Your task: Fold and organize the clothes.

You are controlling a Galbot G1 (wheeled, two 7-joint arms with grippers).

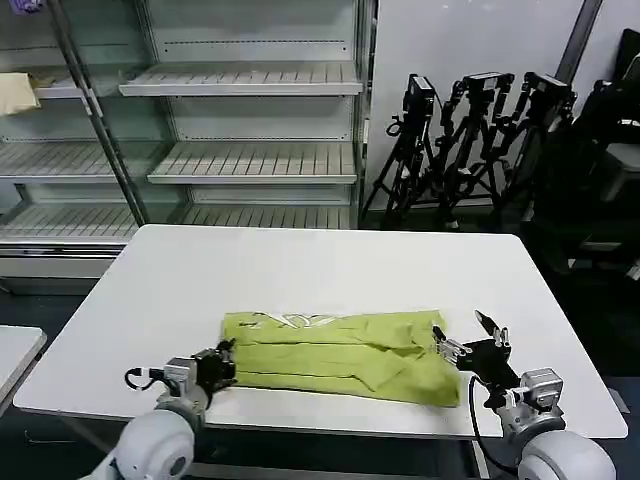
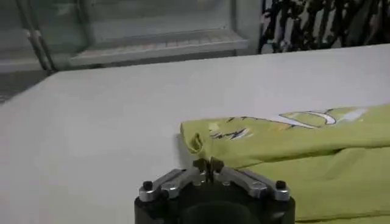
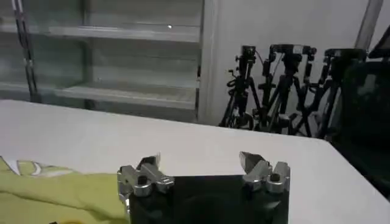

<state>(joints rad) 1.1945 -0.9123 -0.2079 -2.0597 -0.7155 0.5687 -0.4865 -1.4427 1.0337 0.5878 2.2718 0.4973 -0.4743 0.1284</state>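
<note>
Head view: the lime yellow-green shirt (image 1: 335, 355) lies folded into a long band across the lower centre of the frame, on the near half of the white counter (image 1: 320, 270). A pale print shows along its far edge, left of centre. The far half of the counter surface is bare.

Left tool (image 1: 224, 362): lower left of the frame, at the shirt's left end, touching or just beside the cloth edge. Left wrist view: its fingertips (image 2: 208, 167) are pressed together with no gap; cannot tell whether any cloth is pinched between them. The shirt (image 2: 292, 152) begins just beyond the tips, its rolled corner closest.

Right tool (image 1: 472, 340): lower right of the frame, at the shirt's right end, lifted well above the counter. Right wrist view: its fingers (image 3: 255, 163) stand wide apart with nothing between them; the shirt (image 3: 55, 195) sits at the lower left of that frame, beside the tool body.

Surroundings, head view: metal shelving (image 1: 240, 120) fills the upper left behind the counter, with a pale cream cloth (image 1: 18, 92) on a shelf at the far left edge. A cluster of black tripods (image 1: 470, 140) stands upper right against the white wall. The corner of a second white surface (image 1: 15, 350) shows at the left edge. Nothing lies between either tool and the shirt.

View differences: the left wrist view shows the print (image 2: 304, 119) as pale lettering on the upper fold. The right wrist view shows the tripods (image 3: 274, 85) and shelving (image 3: 122, 61) at eye level.
</note>
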